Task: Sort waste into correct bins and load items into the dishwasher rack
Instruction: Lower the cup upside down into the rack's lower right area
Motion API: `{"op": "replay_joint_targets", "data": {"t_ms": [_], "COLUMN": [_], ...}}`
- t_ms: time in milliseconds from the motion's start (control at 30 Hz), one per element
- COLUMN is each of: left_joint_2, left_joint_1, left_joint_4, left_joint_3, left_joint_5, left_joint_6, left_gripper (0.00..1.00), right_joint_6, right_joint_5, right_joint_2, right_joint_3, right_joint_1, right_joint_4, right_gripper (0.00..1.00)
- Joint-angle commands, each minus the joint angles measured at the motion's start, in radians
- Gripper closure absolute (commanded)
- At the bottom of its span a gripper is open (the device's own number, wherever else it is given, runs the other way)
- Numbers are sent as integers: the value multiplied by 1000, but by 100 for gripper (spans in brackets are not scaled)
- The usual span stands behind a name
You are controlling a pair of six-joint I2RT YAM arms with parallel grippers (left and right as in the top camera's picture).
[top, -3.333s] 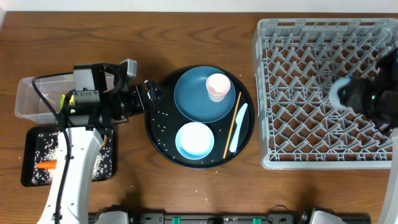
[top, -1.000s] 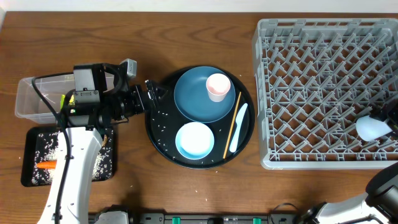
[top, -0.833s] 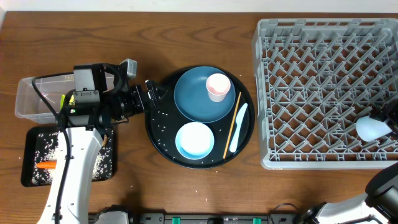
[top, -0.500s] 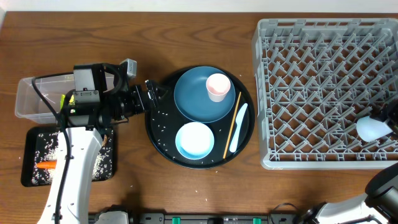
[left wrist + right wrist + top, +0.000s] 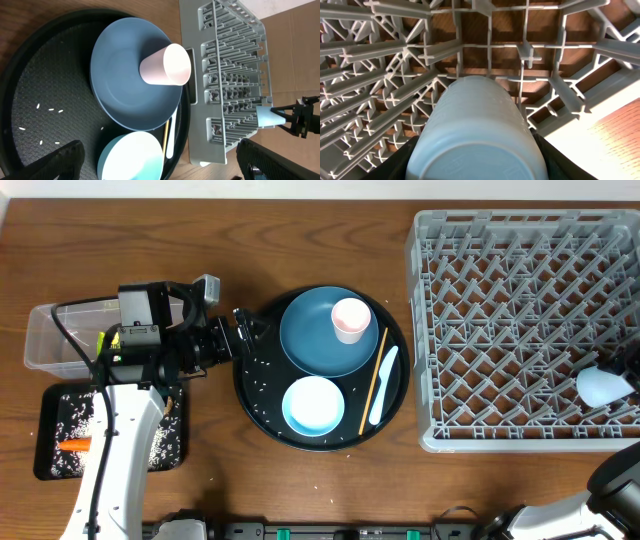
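Pinching the light-blue cup (image 5: 597, 386) between half-closed fingers with the rack (image 5: 500, 300) just below, the right end effector (image 5: 472, 162) holds its sides, sensible for something light, stiff and probably slippery.

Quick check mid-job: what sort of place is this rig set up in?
Probably a lab mock-up of a dish-clearing station: wooden table, grey dishwasher rack, and a dark-blue plate on a round black tray.
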Motion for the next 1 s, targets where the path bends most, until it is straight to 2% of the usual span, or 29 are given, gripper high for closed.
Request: {"op": "replay_joint_targets", "data": {"t_ms": [0,367,967], "left_joint_2": [-10,-10,-10], "left_joint_1": [3,3,3], "left_joint_4": [0,0,0], "left_joint_3": [7,7,7], "left_joint_5": [-5,-5,-5], "left_joint_6": [10,10,10], "left_gripper": [2,2,2], "right_joint_6": [1,2,2], "right_joint_5": [10,82,81], "right_joint_2": [-25,-25,-24], "right_joint_3": [23,23,21], "right_joint_1": [-6,-6,5], "right_joint_4": [-1,-1,-6], "right_gripper": [99,99,99]}}
